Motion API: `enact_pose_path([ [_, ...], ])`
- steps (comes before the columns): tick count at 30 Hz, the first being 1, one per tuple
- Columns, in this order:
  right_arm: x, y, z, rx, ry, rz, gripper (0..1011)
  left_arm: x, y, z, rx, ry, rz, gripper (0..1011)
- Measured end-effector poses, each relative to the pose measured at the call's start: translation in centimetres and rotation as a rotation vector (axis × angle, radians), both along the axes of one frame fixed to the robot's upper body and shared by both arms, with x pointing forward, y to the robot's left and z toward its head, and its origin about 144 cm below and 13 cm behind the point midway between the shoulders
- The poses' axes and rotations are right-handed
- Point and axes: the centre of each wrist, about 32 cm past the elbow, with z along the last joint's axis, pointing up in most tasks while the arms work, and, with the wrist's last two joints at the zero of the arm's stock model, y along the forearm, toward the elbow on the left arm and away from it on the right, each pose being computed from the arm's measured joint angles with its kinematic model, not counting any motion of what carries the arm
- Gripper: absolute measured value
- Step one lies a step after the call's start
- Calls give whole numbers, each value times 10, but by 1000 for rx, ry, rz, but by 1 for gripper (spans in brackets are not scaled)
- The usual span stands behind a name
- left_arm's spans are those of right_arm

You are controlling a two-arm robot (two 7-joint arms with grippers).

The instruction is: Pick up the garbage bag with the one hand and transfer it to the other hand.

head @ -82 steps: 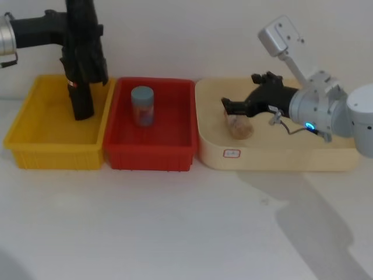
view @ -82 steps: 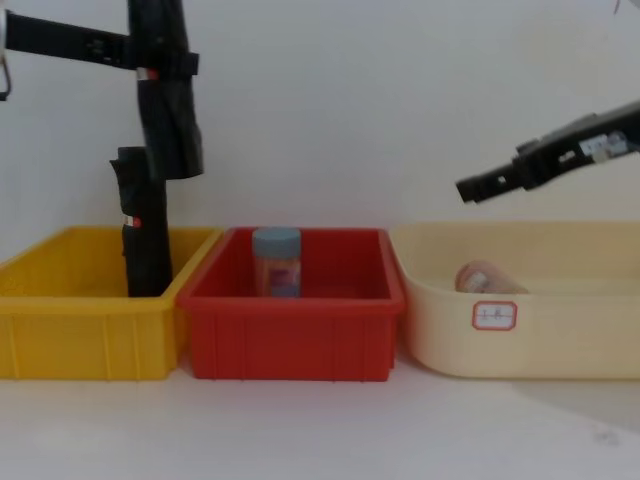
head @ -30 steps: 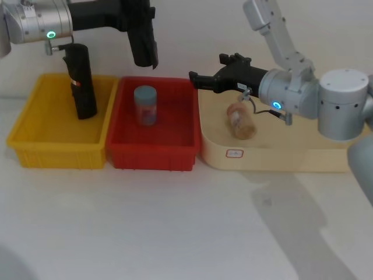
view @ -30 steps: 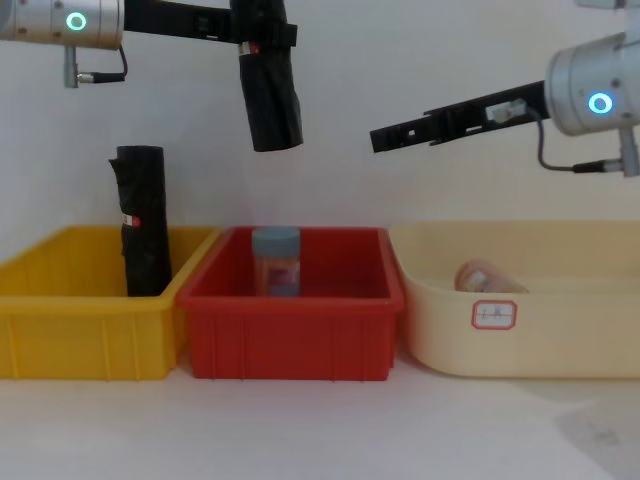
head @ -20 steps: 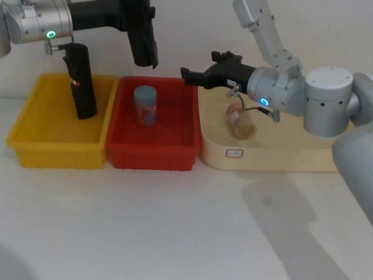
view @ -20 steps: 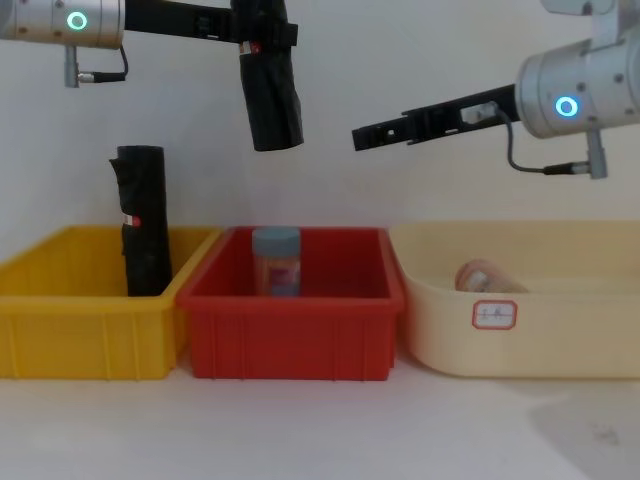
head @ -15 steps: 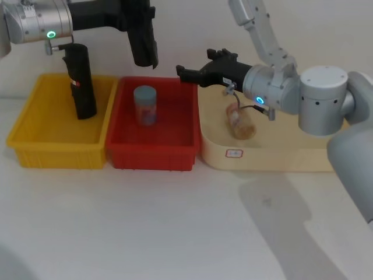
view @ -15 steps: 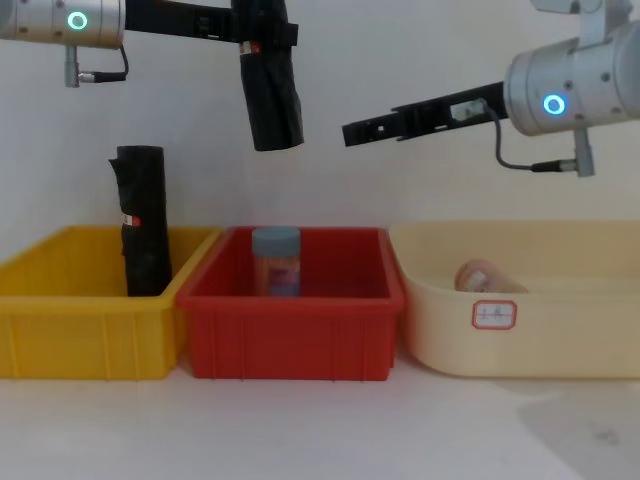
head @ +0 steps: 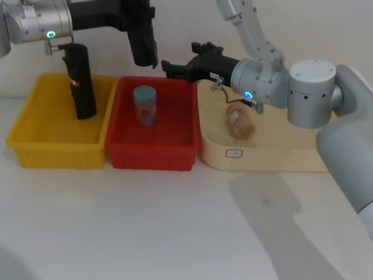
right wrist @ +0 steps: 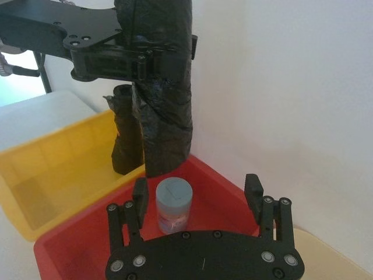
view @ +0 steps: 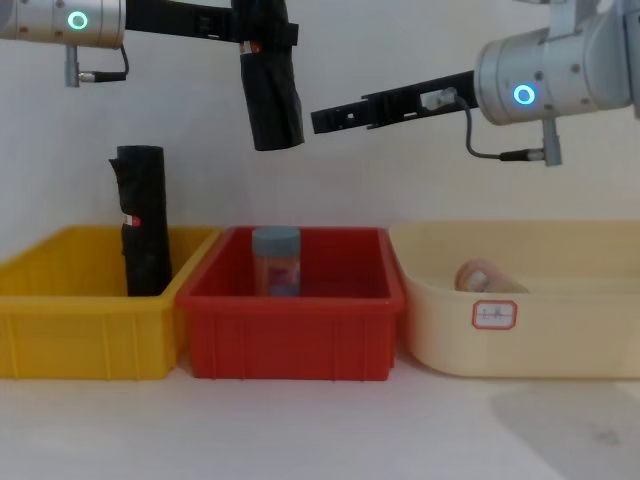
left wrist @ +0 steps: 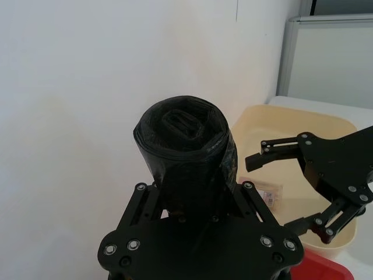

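Wall [view: 400,185] behind; left gripper [view: 264,45] clasps garbage bag [view: 272,105] (aloft).

Lab-like test bench, white table [head: 145,233], bare white wall [view: 400,190]

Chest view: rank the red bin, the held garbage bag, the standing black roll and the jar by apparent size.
1. red bin
2-3. garbage bag, held up by the left gripper, and standing black roll: too alike to rank, the bag partly hidden
4. jar
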Motion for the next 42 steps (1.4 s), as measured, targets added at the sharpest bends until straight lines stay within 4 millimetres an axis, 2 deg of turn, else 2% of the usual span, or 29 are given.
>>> enact_pose_path([
  [42, 34, 36, 11, -2, -3, 92, 1000, 0, 0, 0, 0, 0, 0, 396],
])
